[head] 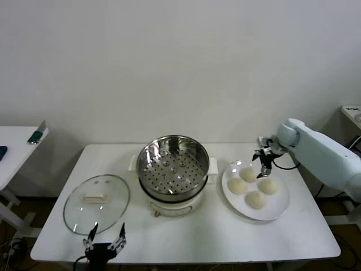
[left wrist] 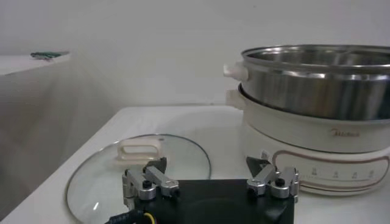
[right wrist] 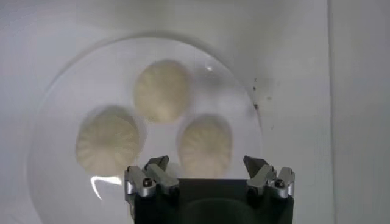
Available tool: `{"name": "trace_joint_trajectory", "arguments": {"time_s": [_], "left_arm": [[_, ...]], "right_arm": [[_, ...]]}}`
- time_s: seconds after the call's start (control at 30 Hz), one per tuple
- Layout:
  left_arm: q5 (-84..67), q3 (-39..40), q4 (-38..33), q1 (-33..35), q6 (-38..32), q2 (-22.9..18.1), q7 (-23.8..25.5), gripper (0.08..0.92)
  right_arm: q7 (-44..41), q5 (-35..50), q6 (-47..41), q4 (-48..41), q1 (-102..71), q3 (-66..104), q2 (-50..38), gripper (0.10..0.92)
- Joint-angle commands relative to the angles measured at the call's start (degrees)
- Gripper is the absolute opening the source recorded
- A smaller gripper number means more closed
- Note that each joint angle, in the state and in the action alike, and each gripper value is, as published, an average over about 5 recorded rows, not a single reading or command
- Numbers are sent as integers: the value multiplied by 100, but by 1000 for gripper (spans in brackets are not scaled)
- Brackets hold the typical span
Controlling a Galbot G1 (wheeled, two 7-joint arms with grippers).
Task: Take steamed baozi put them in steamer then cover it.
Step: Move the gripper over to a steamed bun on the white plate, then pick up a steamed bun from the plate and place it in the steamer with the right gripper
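While hovering over plate (head: 277,210), right pincer (head: 264,165) spread, empty. Baozi (head: 237,186) likely soft, light: pinch gently across sides. Left pincer (head: 105,237) spread, idle beside cover (head: 96,203).

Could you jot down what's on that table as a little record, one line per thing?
steamer: shiny metal pot with a holed bottom, on a white base, mid-table, nothing in it
cover: glass lid lying flat on the table, to the robot's left of the steamer
baozi: four white buns, all on the plate
plate: white, to the robot's right of the steamer
right gripper: open, above the plate's far side, holding nothing
left gripper: open, at the table's near edge by the cover, holding nothing
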Motion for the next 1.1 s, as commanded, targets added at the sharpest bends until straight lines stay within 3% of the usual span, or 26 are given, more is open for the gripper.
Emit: {"name": "trace_joint_trajectory", "arguments": {"time_s": [0.03, 0.3, 0.63, 0.8, 1.1], "left_arm": [[13, 9, 46, -5, -43, -6, -6, 823], [16, 10, 74, -6, -81, -12, -23, 823], [42, 15, 85, -20, -74, -8, -108, 823], [50, 18, 71, -14, -72, 5, -124, 823], [66, 67, 57, -23, -55, 29, -122, 823]], "right_arm": [[-30, -511, 152, -1121, -95, 266, 710, 823], [-6, -595, 230, -1300, -226, 492, 889, 816], [-88, -586, 315, -1145, -154, 459, 772, 653], [-189, 2, 430, -340, 591, -317, 404, 637], [-409, 1786, 1414, 1585, 3830, -2854, 338, 636]]}}
